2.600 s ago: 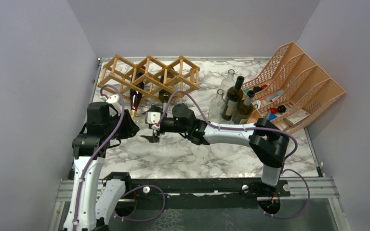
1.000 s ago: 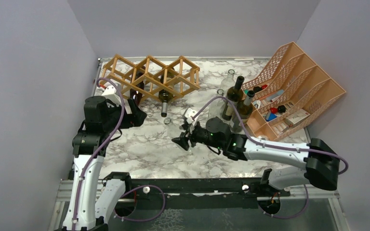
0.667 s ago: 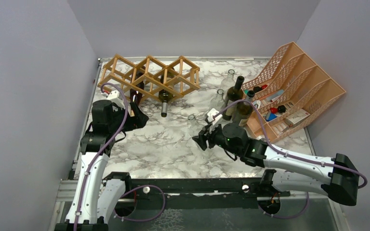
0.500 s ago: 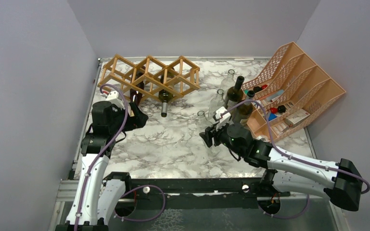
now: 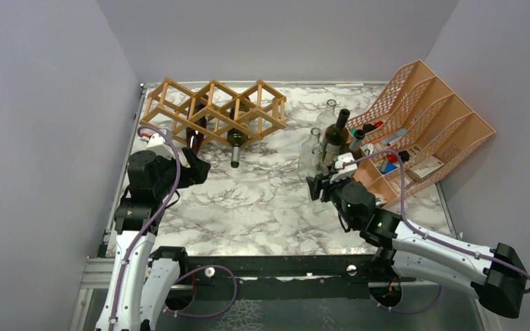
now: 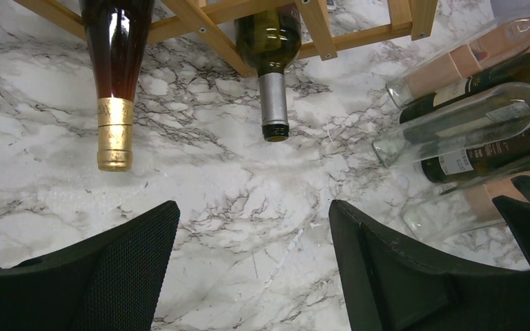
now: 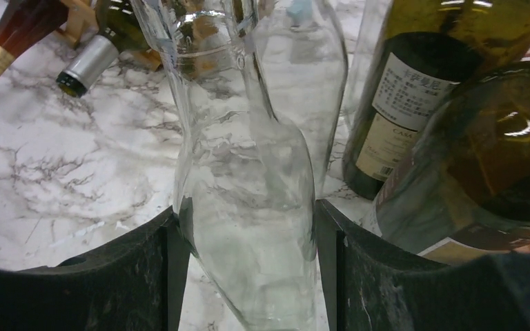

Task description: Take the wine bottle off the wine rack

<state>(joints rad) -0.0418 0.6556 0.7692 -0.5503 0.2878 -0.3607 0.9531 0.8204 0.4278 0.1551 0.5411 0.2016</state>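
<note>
The tan wooden wine rack (image 5: 214, 110) stands at the back left. Two bottles lie in it, necks toward me: a red-brown one with gold foil (image 6: 114, 89) and a green one with a silver cap (image 6: 272, 83). My left gripper (image 5: 197, 165) hovers open just in front of the rack, with only marble between its fingers (image 6: 138, 269). A clear glass wine bottle (image 7: 248, 200) is being carried upright, off the rack, and my right gripper (image 7: 247, 262) is shut on its body. That bottle (image 5: 312, 163) is beside the standing bottles.
Two dark green labelled bottles (image 7: 414, 89) (image 7: 483, 179) and another clear bottle (image 5: 328, 110) stand close to the right of the held one. A peach mesh file organizer (image 5: 428, 124) with small items fills the back right. Grey walls close off three sides of the table.
My right arm has carried the clear bottle rightward across the table to the group of standing bottles. The left arm has stayed in front of the rack, and its jaws have opened.
</note>
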